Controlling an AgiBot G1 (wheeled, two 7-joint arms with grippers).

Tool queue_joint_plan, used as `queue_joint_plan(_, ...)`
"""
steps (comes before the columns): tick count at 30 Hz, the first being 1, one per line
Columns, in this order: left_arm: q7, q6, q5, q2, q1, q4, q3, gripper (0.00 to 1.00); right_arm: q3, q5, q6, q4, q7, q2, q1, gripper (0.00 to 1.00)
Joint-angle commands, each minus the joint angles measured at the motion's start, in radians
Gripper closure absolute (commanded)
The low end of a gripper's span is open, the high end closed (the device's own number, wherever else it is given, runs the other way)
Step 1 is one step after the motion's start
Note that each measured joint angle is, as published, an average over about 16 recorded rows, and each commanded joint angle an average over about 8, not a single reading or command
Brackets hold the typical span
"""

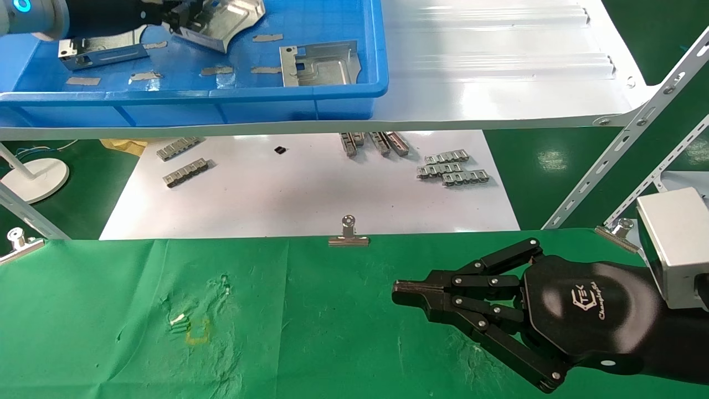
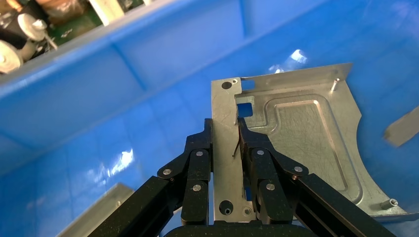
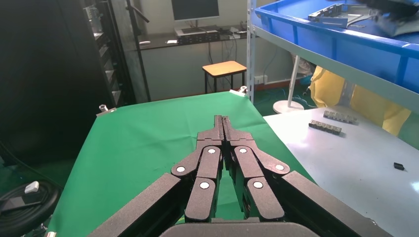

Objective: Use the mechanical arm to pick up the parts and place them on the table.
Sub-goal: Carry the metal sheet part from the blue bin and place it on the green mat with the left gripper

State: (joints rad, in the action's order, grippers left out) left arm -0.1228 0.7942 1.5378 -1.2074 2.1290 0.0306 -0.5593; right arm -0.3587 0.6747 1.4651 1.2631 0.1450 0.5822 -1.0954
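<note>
Pinching the shiny silver sheet-metal bracket (image 2: 296,143) by its folded edge inside the blue plastic bin (image 1: 343,91), the left tool (image 2: 225,131) should lift straight up, clearing the bin wall before crossing to the green cloth table (image 1: 310,321), where the right tool (image 1: 407,288) rests pressed together near the right edge.

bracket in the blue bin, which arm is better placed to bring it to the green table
Left. The left gripper is shut on a silver bracket inside the blue bin. The right gripper hangs shut and empty over the green table.

Glossy black end effector (image 1: 407,293), white logo, silver-grey wrist box (image 1: 673,244)
</note>
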Motion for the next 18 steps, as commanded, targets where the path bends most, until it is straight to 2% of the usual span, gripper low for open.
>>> queue_joint_plan(1, 0.004, 0.007, -0.008, 0.004, 0.007, 0.007, 0.005, 1.00, 0.000, 0.000, 0.000, 0.000, 0.000, 0.000, 0.000, 0.00)
queue_joint_plan(7, 0.091, 0.204, -0.052, 0.071, 0.013, 0.054, 0.032, 1.00, 0.000, 0.000, 0.000, 0.000, 0.000, 0.000, 0.000, 0.00)
queue_joint_plan(15, 0.299, 0.630, -0.144, 0.196, -0.011, 0.136, 0.079, 1.00, 0.000, 0.000, 0.000, 0.000, 0.000, 0.000, 0.000, 0.00)
queue_joint_plan(18, 0.369, 0.742, -0.181, 0.232, -0.022, 0.150, 0.094, 1.00, 0.000, 0.000, 0.000, 0.000, 0.000, 0.000, 0.000, 0.00)
